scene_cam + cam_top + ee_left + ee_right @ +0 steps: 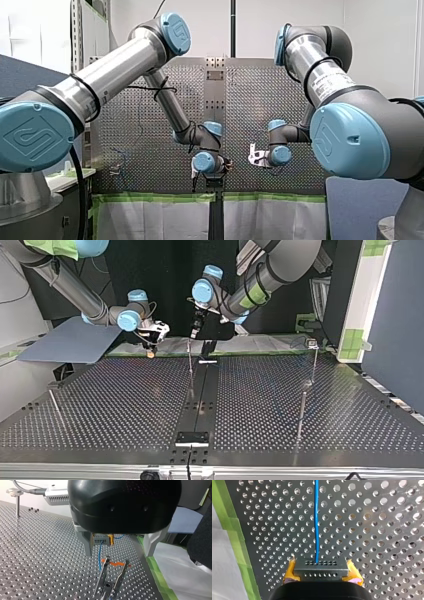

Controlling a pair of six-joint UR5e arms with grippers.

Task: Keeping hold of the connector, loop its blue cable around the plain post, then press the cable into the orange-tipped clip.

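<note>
Connector (320, 568) is clamped crosswise between the yellow pads (290, 573) of my right gripper (321, 571), which is closed on its two ends. Cable (316, 525) leaves the connector's middle and runs straight ahead of the gripper, over the table (374, 530). Green tape (229, 522) lines the table edge beside the gripper.

My left gripper (118, 553) has its fingers (86, 543) spread wide, nothing gripped. The connector is ahead of it. Nearer stands the clip (113, 566): two metal prongs with orange tips. Cable drops from the connector towards one prong; cannot tell whether they touch. Capped post (17, 498) is well off to one side.
</note>
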